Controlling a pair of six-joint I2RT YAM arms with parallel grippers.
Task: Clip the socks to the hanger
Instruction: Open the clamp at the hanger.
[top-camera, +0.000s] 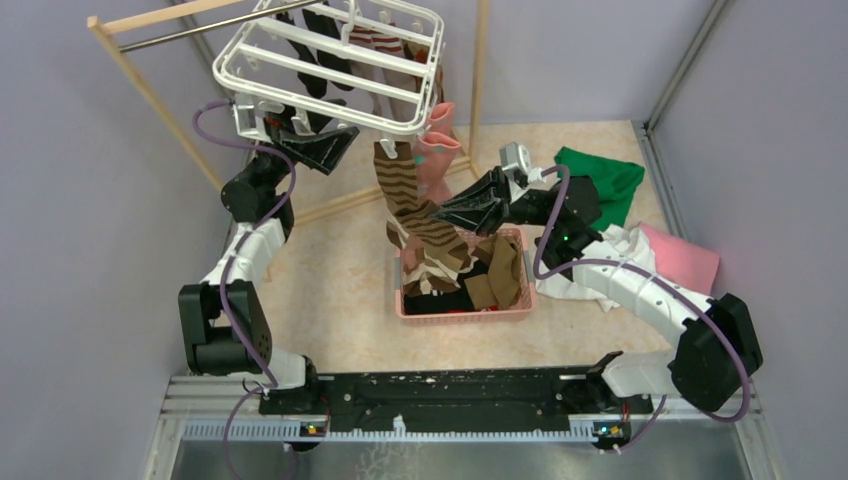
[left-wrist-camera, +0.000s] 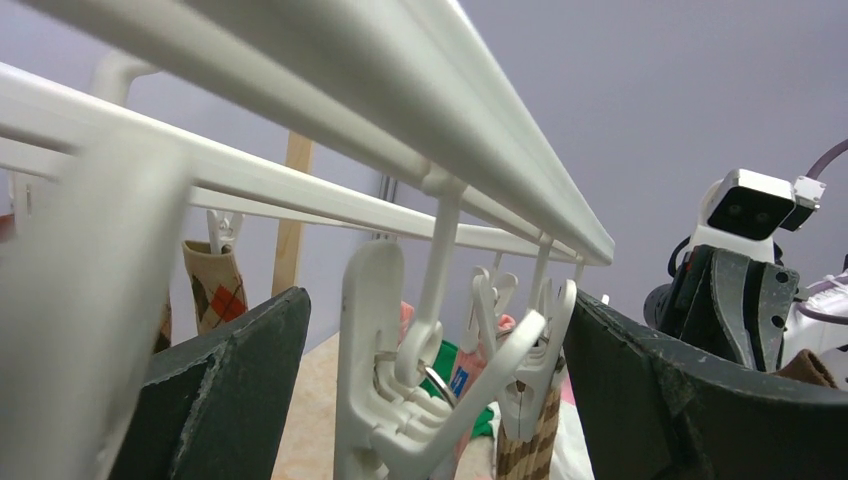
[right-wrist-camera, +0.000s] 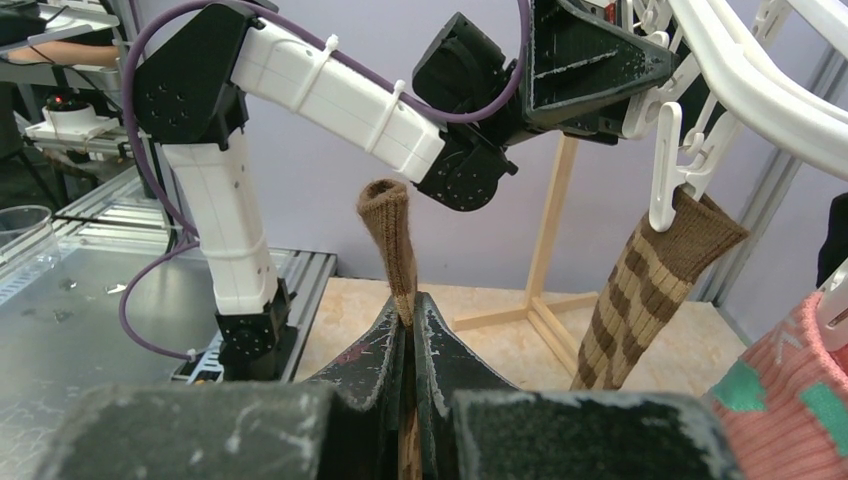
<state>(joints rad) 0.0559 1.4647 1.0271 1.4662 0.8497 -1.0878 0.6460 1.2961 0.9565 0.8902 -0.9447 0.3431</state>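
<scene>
one white hanger (left-wrist-camera: 480, 110) up top, one striped sock (top-camera: 400, 190) clipped on its near edge, one pink basket (top-camera: 460, 317) below, left gripper (left-wrist-camera: 435, 330) spread wide around one clip (left-wrist-camera: 385, 400), right gripper (right-wrist-camera: 412, 305) pinching one brown sock (right-wrist-camera: 388, 225) near the basket, beige tabletop (top-camera: 320, 270), greyish walls (top-camera: 80, 200)

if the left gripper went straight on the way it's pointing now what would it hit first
Most likely the white clip hanging from the hanger bar; it sits right between the open left gripper's fingers. A striped sock hangs just behind it, though depth is hard to judge here.
</scene>
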